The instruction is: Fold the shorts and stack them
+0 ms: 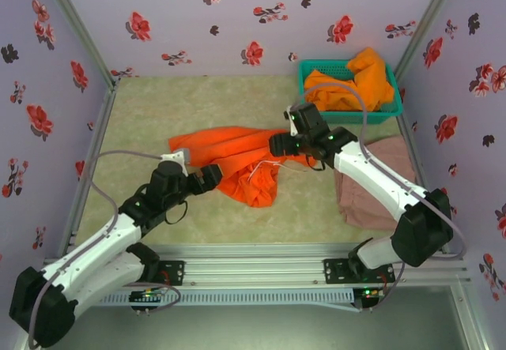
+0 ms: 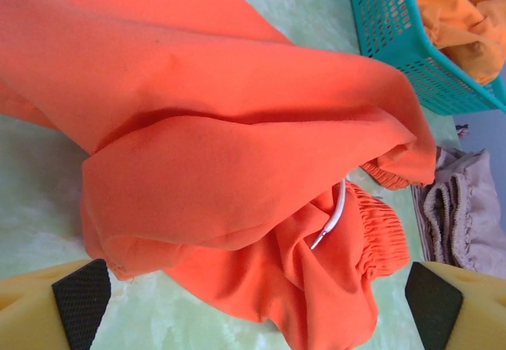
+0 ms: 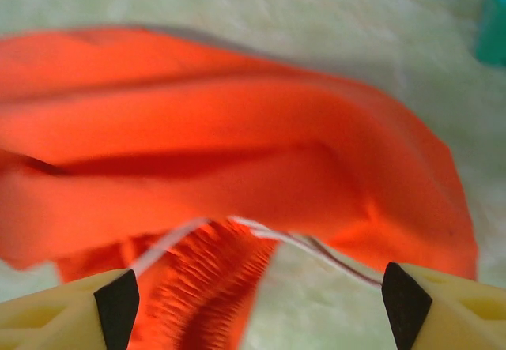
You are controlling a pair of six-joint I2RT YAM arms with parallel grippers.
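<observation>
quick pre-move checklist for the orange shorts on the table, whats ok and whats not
1. Left jaws open, pads empty: ok.
2. Right jaws open, nothing clamped between the pads: ok.
3. White drawstring free of the right jaws: cannot tell, it runs right up to one pad.
4. Orange shorts on the table spread flat for folding: not ok, bunched and creased.
5. Pink shorts neatly folded as the stack base: cannot tell, the right arm crosses over them.
6. Teal basket emptied: not ok, orange shorts in the basket.
</observation>
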